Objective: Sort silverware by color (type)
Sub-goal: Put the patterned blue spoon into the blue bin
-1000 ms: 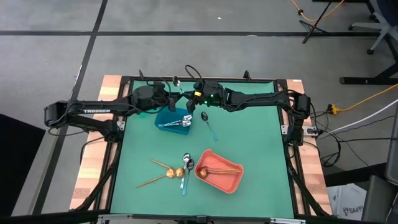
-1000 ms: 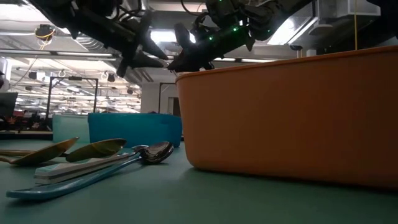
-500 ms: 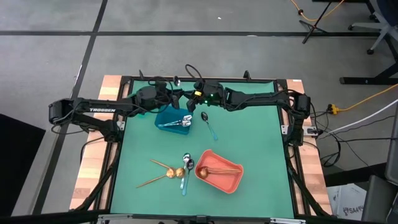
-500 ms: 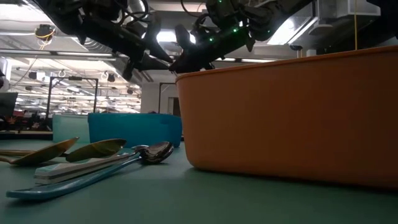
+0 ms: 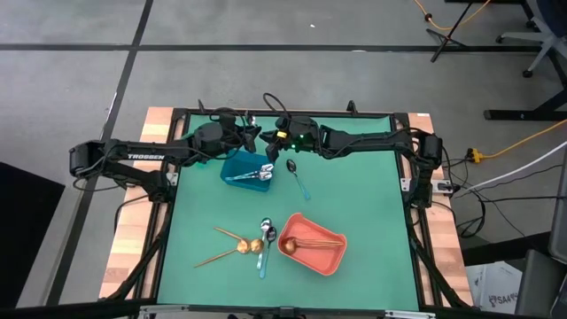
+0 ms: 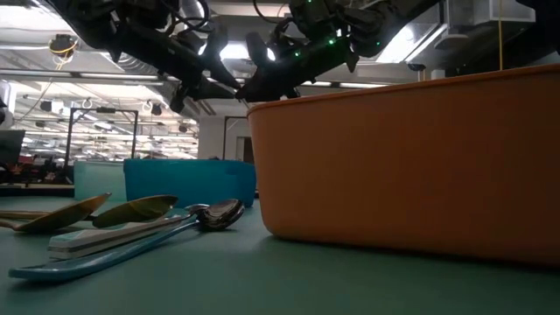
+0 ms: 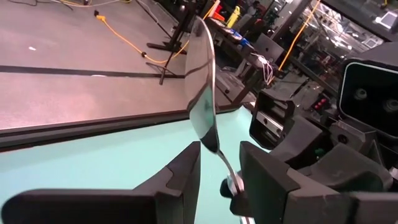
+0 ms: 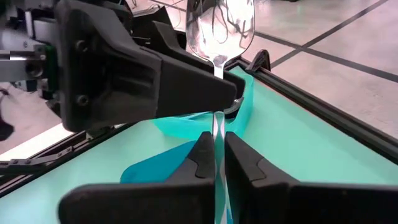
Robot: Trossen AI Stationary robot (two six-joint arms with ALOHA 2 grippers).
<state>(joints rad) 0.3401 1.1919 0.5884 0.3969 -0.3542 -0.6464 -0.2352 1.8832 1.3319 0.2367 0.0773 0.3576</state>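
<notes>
Two grippers meet above the teal bin [image 5: 249, 168] at the table's far edge. Right gripper [image 8: 215, 163] pinches a silver spoon [image 8: 219, 25] by its handle, bowl up. Left gripper [image 7: 219, 163] stands spread around that spoon, its fingers [image 7: 184, 171] just beside the neck.

Shiny silver spoon [image 8: 219, 28] upright, bowl up; gold spoons [image 5: 232, 246] and blue-handled spoons [image 5: 264, 241] lie flat.

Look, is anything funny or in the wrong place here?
Yes. One silver spoon stands upright in the air at the table's far edge, pinched by the right gripper, with the left gripper open around it. Also, a blue-handled spoon lies alone beside the teal bin.
</notes>
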